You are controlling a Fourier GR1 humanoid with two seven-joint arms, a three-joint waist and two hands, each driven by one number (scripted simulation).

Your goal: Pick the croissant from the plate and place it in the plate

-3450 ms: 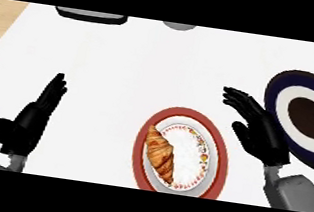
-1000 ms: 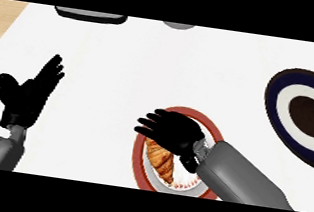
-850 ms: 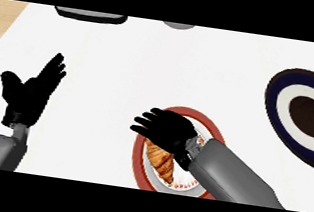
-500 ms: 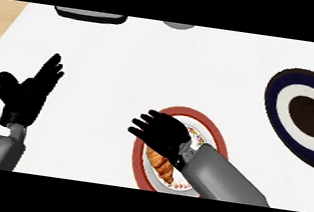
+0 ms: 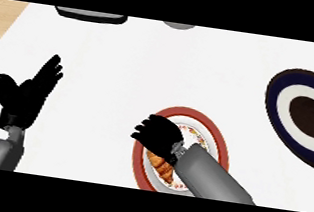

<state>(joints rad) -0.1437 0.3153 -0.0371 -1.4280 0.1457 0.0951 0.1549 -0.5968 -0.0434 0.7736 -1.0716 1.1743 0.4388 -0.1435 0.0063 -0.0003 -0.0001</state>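
A golden croissant [image 5: 161,165] lies on the red-rimmed plate [image 5: 211,131] at the lower middle of the counter; only its lower end shows. My right hand [image 5: 158,132] hangs over the croissant's upper end with fingers curled down, hiding that part. Whether the fingers touch the croissant cannot be seen. My right forearm crosses the plate from the lower right. A dark blue plate [image 5: 308,119] with a white ring and a dark centre sits at the right edge. My left hand [image 5: 26,93] rests open at the left, fingers up.
A dark tray-like object [image 5: 90,15] and a grey round object [image 5: 179,26] sit at the far edge of the white counter. Wooden surface shows beyond the counter at both sides.
My right hand has moved left over the croissant's upper end, fingers curling in. The left hand has stayed in place.
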